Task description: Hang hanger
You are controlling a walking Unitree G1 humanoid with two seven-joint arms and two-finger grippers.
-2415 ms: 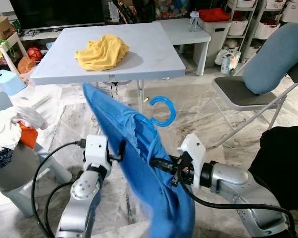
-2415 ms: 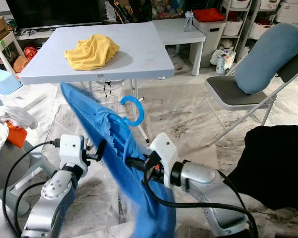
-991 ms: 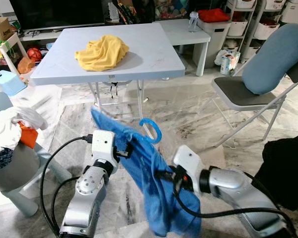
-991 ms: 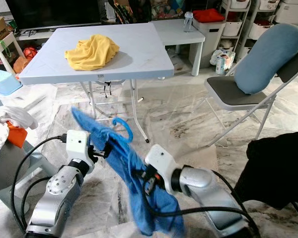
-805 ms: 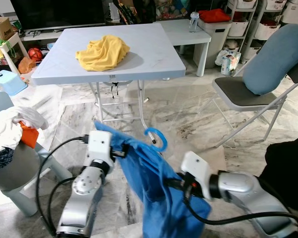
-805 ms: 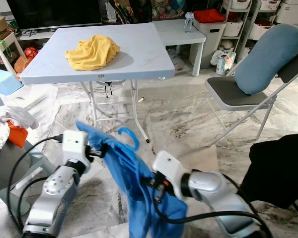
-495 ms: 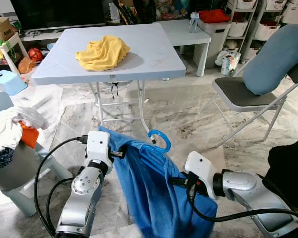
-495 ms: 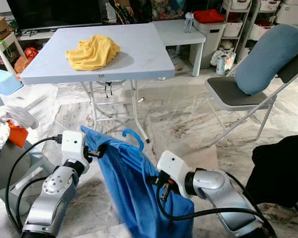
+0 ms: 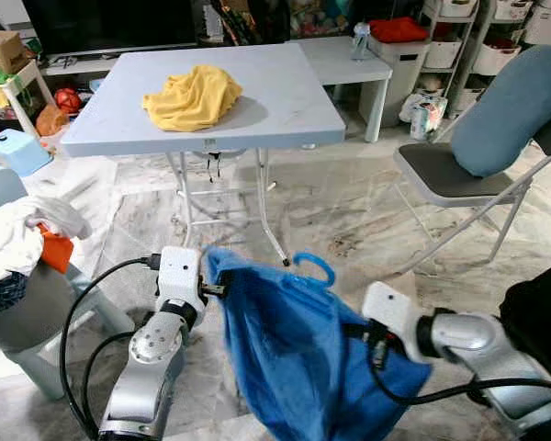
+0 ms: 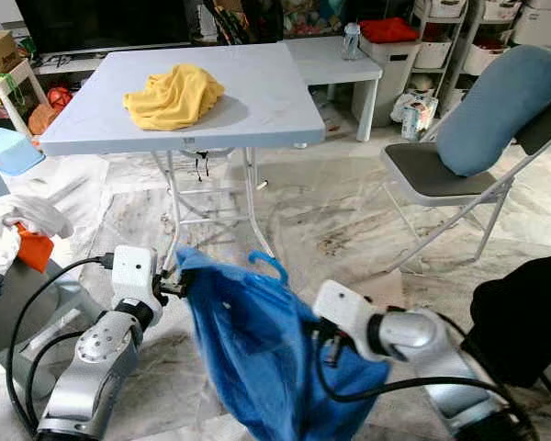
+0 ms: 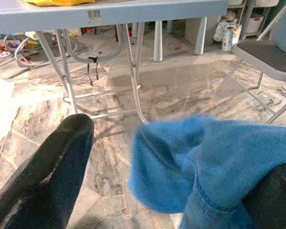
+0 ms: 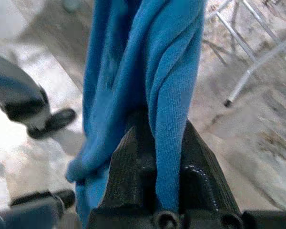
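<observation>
A blue garment (image 9: 303,358) hangs stretched between the two grippers above the marble floor (image 9: 349,211), in front of a folding table (image 9: 285,101). The spread looks meant to keep the cloth open and square on its hanger (image 9: 314,265), whose blue plastic hook curls up from the top edge between the arms, free to catch a rail.

The right gripper (image 12: 157,157) pinches a thick fold of the fabric, its black fingers pressed on either side of the knit at the garment's right edge. The left gripper (image 9: 213,288) meets the opposite top corner; in the left wrist view one finger (image 11: 47,167) stands clear of the cloth while the other lies behind a bunched fold, so the fingers appear parted with the corner lying between them.

The fabric is soft, fine-ribbed and limp, sagging into deep folds below the held edge. A crumpled yellow cloth (image 9: 193,95) lies on the smooth grey tabletop, and a folding chair (image 9: 441,170) with a blue cushion (image 9: 505,106) stands to the right.
</observation>
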